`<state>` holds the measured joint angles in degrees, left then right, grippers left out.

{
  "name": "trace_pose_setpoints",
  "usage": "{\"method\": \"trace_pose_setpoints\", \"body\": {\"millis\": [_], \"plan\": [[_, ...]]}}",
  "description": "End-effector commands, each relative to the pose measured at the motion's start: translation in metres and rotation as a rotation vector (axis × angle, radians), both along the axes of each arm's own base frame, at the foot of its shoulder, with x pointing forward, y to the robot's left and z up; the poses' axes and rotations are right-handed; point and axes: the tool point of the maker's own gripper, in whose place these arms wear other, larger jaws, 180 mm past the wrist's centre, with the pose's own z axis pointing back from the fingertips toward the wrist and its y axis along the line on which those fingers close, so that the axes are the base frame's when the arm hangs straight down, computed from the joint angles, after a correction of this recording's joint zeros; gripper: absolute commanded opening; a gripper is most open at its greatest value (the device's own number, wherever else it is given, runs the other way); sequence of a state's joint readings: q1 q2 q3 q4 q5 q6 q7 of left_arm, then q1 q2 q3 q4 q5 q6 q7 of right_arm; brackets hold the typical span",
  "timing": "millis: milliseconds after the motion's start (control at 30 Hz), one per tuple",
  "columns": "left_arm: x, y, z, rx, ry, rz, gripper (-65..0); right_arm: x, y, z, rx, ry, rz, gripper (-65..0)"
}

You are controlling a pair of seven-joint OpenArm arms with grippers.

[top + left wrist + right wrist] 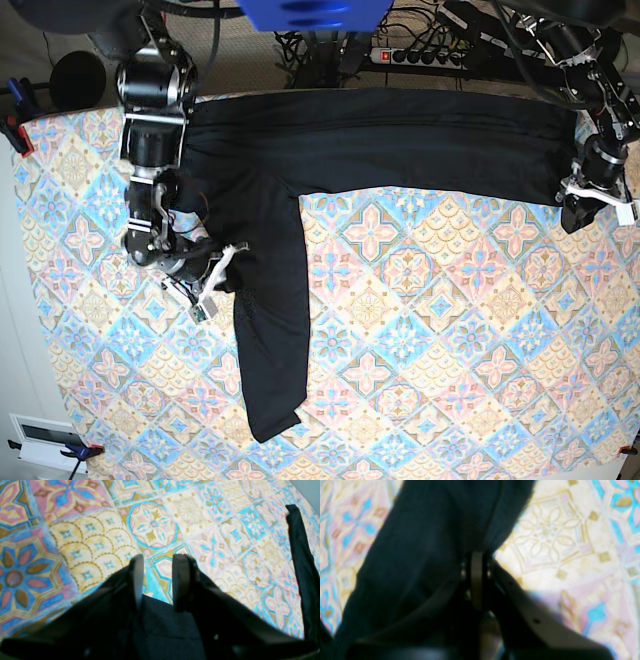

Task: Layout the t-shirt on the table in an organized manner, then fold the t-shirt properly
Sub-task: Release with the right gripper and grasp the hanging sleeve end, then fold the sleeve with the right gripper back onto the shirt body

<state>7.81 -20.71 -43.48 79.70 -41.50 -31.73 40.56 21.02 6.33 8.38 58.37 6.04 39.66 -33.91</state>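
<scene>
One black long-sleeved t-shirt (268,260) lies spread on one bench (440,320), which carries one patterned cloth; two end effectors (160,580) (480,580) are in view.

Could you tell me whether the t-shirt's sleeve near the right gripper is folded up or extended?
Extended: the sleeve stretches toward the near side of the table.

Unclear place; a tile-patterned tabletop (440,320) shows.
</scene>
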Motion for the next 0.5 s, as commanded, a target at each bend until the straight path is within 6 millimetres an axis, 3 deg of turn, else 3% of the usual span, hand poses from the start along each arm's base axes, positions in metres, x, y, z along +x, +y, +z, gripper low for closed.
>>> {"method": "trace_pose_setpoints", "body": {"millis": [0, 200, 467], "plan": [[0.008, 0.007, 0.019, 0.025, -0.058, -0.001, -45.9, 0.008, 0.000, 0.021, -0.010, -0.064, 0.010, -65.0], [0.008, 0.006, 0.018, 0.022, -0.058, -0.002, -45.9, -0.020, 0.019, 0.056, -0.098, -0.145, 0.057, -65.0], [0.010, -0.005, 0.012, 0.006, -0.049, -0.023, -46.0, -0.085, 0.078, 0.085, -0.057, -0.206, 0.214, -65.0]]}}
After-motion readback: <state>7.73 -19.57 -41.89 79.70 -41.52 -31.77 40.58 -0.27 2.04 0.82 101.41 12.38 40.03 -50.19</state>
